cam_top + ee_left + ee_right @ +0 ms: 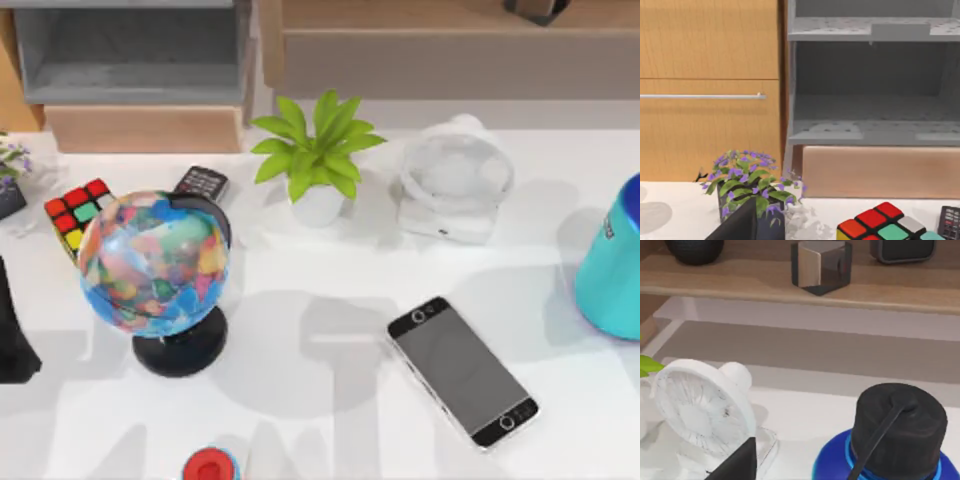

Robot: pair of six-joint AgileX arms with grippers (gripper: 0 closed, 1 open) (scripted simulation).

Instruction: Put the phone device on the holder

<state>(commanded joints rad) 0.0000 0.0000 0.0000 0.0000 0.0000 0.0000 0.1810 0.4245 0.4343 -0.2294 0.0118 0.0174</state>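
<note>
Phone (pixel 463 370) flat on the white table (pixel 330 330), screen up, lying slantwise at about 4 o'clock from the green plant (pixel 318 160), well apart from the globe (pixel 155 262) at its 9 o'clock. Left arm's dark bulk (pixel 14 330) sits at the table's far left edge; a dark finger tip (pixel 737 225) in the left wrist view, another (pixel 737 462) in the right wrist view beside the white fan (pixel 702 407) and blue bottle (pixel 890 440). Cannot tell whether either pincer is spread or pressed together; phone lies apart from both
</note>
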